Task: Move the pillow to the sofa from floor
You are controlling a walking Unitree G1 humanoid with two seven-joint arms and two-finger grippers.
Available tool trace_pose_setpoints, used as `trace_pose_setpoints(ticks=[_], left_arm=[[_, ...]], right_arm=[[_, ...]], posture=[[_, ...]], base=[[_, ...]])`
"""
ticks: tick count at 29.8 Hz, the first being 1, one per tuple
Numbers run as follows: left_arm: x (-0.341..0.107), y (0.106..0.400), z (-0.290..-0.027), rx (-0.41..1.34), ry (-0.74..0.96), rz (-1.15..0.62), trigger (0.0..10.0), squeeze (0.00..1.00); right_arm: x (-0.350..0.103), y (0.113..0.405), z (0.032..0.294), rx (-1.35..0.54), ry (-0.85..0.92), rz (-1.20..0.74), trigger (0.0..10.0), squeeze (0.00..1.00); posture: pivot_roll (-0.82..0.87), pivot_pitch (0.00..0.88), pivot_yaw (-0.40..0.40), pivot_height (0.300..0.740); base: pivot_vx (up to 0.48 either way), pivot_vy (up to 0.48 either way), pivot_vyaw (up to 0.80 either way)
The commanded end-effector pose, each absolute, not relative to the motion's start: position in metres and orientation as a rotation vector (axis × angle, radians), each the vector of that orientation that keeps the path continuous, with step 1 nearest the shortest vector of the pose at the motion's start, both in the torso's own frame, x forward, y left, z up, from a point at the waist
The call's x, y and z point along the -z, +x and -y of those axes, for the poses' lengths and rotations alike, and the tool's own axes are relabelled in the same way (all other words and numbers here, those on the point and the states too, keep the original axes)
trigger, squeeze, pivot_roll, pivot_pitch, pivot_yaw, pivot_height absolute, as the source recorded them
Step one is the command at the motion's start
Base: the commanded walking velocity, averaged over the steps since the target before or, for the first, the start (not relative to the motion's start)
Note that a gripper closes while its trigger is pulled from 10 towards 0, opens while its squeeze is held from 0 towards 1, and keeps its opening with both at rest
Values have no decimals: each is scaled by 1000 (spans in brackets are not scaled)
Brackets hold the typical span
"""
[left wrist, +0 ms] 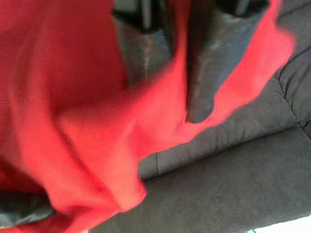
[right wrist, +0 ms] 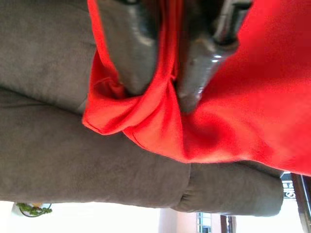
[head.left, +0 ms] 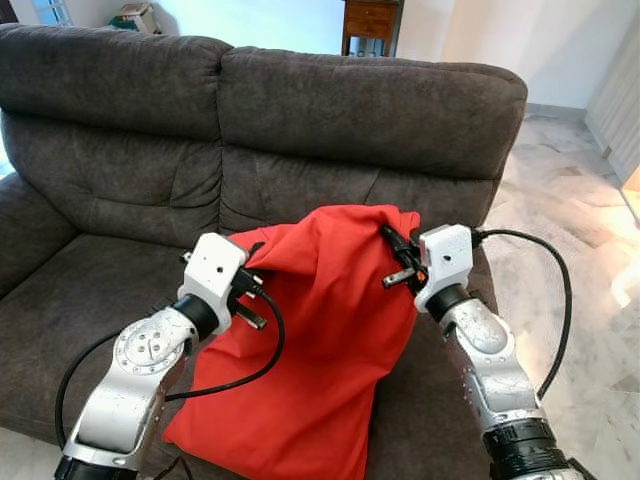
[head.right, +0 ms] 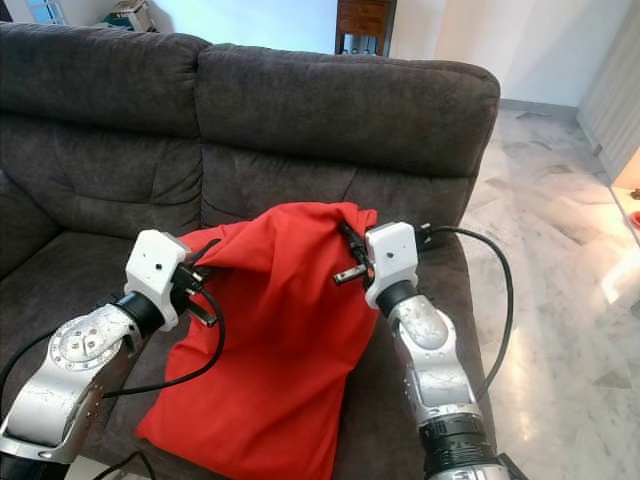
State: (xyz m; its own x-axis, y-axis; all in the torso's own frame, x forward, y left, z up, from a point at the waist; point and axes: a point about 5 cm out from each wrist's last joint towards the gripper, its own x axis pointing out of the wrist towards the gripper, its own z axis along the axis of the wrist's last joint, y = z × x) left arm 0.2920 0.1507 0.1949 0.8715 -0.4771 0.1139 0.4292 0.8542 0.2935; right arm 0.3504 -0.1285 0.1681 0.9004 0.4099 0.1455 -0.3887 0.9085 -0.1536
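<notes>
A red pillow (head.left: pixel 315 340) hangs between my two arms over the right seat of the dark grey sofa (head.left: pixel 350 110), its lower end drooping towards the seat's front edge. My left gripper (head.left: pixel 258 285) is shut on the pillow's upper left corner. My right gripper (head.left: pixel 398 255) is shut on its upper right corner, close to the sofa's backrest. In the left wrist view red cloth (left wrist: pixel 97 126) is pinched between the black fingers (left wrist: pixel 199 73). The right wrist view shows the cloth (right wrist: pixel 165 116) bunched between that gripper's fingers (right wrist: pixel 194 63).
The sofa's left seat (head.left: pixel 100 300) lies beside the pillow. Pale marble floor (head.left: pixel 570 230) runs along the sofa's right side. A wooden cabinet (head.left: pixel 370 25) stands behind the sofa by the white wall. Black cables (head.left: pixel 545 300) loop from both wrists.
</notes>
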Motion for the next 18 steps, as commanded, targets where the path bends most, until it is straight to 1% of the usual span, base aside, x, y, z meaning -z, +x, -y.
trace_pose_setpoints(ticks=[1, 11, 12, 16, 17, 18], left_arm=[[-194, 292, -151, 474, 278, 189, 10000, 1000], [-193, 291, -146, 487, 276, 192, 10000, 1000], [-192, 291, -145, 490, 275, 193, 10000, 1000], [-190, 291, -142, 495, 273, 189, 10000, 1000], [-183, 292, -143, 494, 255, 165, 10000, 894], [-176, 292, -145, 485, 252, 140, 10000, 537]], right_arm=[[-177, 352, 124, -424, -127, 214, 10000, 1000], [-178, 350, 123, -428, -126, 228, 10000, 1000], [-177, 351, 126, -401, -132, 228, 10000, 0], [-174, 353, 137, -334, -129, 217, 10000, 0], [-167, 353, 151, -246, -114, 185, 10000, 0], [-162, 353, 161, -194, -103, 163, 10000, 0]], posture=[[26, 102, 2, 740], [24, 101, 1, 740], [23, 101, 1, 740], [26, 96, 1, 740], [26, 95, 1, 740], [26, 92, 1, 740]], base=[[0, 0, 0], [0, 0, 0], [0, 0, 0], [0, 0, 0], [0, 0, 0], [0, 0, 0]])
